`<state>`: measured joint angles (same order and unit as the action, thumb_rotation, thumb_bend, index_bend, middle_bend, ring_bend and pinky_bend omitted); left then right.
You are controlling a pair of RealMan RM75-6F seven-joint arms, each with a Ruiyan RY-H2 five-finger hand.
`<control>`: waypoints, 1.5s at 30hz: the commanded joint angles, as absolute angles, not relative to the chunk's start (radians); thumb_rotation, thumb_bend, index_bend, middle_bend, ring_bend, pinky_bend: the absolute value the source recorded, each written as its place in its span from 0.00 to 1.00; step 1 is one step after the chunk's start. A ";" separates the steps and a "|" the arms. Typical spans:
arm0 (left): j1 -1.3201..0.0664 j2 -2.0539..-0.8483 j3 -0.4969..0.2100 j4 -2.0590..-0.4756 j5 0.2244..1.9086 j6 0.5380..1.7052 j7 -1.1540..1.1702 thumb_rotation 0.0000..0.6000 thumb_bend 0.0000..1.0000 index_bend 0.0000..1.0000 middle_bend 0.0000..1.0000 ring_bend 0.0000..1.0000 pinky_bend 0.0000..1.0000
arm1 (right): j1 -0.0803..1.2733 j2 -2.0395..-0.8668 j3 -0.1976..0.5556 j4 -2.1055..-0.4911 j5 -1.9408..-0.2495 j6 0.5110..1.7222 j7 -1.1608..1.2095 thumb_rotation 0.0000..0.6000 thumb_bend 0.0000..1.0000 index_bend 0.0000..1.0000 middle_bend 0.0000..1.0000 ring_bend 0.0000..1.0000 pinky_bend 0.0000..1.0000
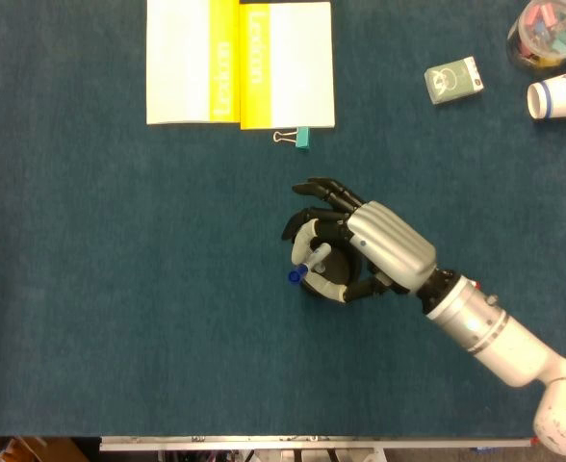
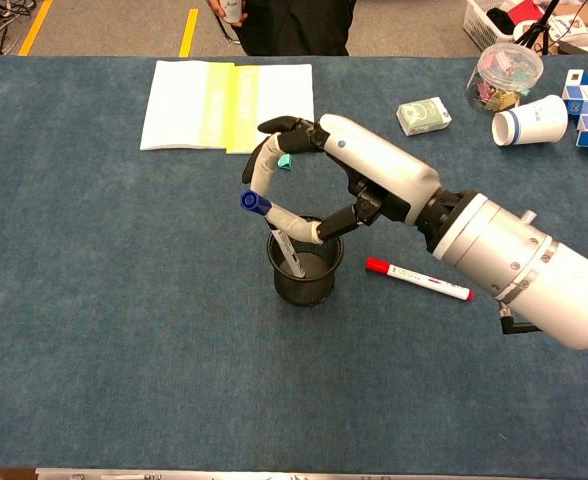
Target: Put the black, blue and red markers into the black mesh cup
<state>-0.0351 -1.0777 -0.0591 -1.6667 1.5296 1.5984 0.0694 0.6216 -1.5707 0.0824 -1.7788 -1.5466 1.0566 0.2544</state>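
My right hand [image 2: 359, 180]: fingers curled round the blue marker [image 2: 257, 205], pinching it against the thumb; nothing else in it.
My left hand: not in either view.
Blue marker: cap end sticks out past my fingers to the left, barrel mostly hidden in my grip; it looks tilted, not upright.
Cup [image 2: 305, 270]: directly under my fingers, slightly right of the blue cap.
Key relation: I judge the cap must swing back over the rim, long axis more vertical, before I let go.
Black marker [image 2: 286, 250]: already leaning inside the cup.
Red marker [image 2: 419, 279]: flat on the table [image 2: 104, 330], just right of the cup, below my wrist, cap toward the cup.
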 commanded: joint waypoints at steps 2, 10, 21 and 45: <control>-0.033 -1.077 -0.058 -1.662 1.525 1.597 0.066 1.00 0.36 0.31 0.20 0.20 0.10 | 0.622 -1.602 0.067 -1.739 -1.539 1.051 0.273 1.00 0.38 0.59 0.38 0.09 0.00; -0.035 -1.079 -0.058 -1.661 1.528 1.594 0.067 1.00 0.36 0.31 0.20 0.20 0.10 | 0.626 -1.622 0.049 -1.690 -1.556 1.044 0.302 1.00 0.38 0.59 0.38 0.09 0.00; -0.037 -1.084 -0.058 -1.659 1.528 1.590 0.067 1.00 0.36 0.31 0.20 0.20 0.10 | 0.631 -1.577 0.026 -1.686 -1.571 1.032 0.260 1.00 0.29 0.28 0.27 0.05 0.00; -0.049 -1.092 -0.058 -1.647 1.541 1.579 0.055 1.00 0.36 0.31 0.20 0.20 0.10 | 0.484 -1.250 -0.078 -1.814 -1.568 1.137 -0.177 1.00 0.16 0.33 0.28 0.06 0.00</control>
<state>-0.0487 -1.0915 -0.0580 -1.6473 1.5409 1.5788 0.0556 0.5020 -1.2631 -0.0628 -1.8139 -1.5856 1.1404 -0.1443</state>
